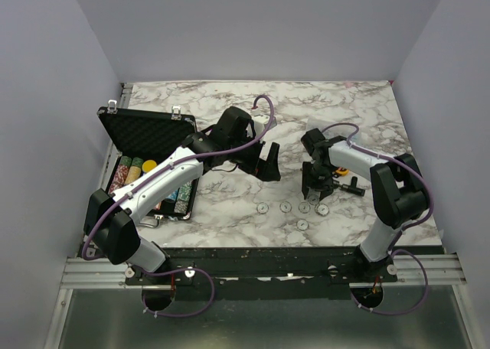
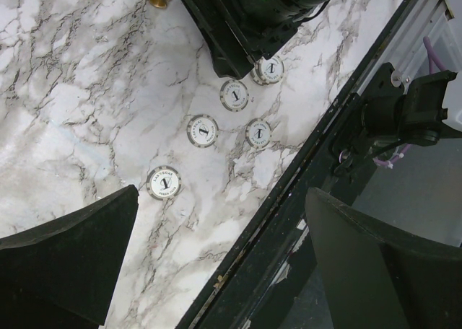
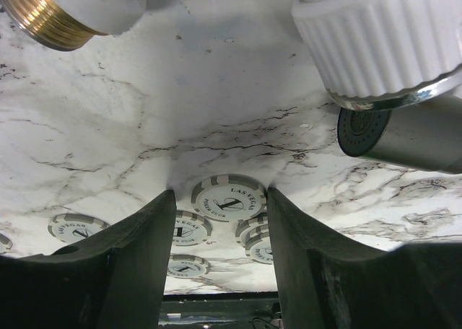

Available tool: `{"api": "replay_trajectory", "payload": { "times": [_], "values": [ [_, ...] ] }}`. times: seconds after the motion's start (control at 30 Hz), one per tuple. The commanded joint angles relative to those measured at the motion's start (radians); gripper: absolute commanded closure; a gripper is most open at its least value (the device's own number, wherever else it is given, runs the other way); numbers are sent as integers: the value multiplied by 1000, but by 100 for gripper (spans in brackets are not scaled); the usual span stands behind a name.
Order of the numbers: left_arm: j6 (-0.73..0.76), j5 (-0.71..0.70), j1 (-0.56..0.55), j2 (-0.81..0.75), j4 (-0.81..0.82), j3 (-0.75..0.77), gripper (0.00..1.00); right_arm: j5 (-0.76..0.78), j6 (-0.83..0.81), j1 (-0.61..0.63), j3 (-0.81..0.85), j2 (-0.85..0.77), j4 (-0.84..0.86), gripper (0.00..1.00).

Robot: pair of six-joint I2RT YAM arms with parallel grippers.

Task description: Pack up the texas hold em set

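- Case (image 1: 149, 131), black and hinged, sits open at the left side of the counter (image 1: 360, 112). Its foam-lined lid stands up, with silver latches (image 1: 176, 112) on the top edge.
- Its tray holds rows of coloured chips (image 1: 129, 173) standing on edge: red-and-white, green and yellow, with bluish ones nearer the front. The left arm crosses over part of them.
- Six loose chips (image 2: 203, 130) show in the left wrist view, flat on the marble near the front edge and well apart from the case.
- Each is white with grey edge marks and reads "LAS VEGAS" round the top, with a large "1" in the middle. The lower arc seems to say "POKER CLUB".
- Right gripper (image 1: 315, 187) hangs over the loose ones. Its fingers (image 3: 115, 271) are closing on one white chip (image 3: 229, 198) of the same print, which lies flat between the tips.
- Left gripper (image 1: 269, 164) hovers mid-counter between the case and the loose chips, with its fingers (image 2: 72, 264) spread wide and holding nothing.
- Brass threaded fitting (image 3: 43, 15) and a white ribbed cap (image 3: 375, 40) lie just beyond the right gripper.
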Motion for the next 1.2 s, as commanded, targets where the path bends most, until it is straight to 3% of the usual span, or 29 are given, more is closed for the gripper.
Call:
{"api": "replay_trajectory", "payload": {
  "times": [0.0,0.47,0.73,1.17],
  "values": [
    [12,12,-3,-6,19,-12,2,53,-9,1,-46,56,20,46],
    [12,9,-4,-11,18,-12,2,56,16,1,47,0,3,65],
    [12,9,-3,-13,18,-13,2,86,25,0,110,-55,-77,66],
    [-2,37,-3,-9,27,-14,1,117,108,-4,-55,-219,-200,66]
  ]
}}
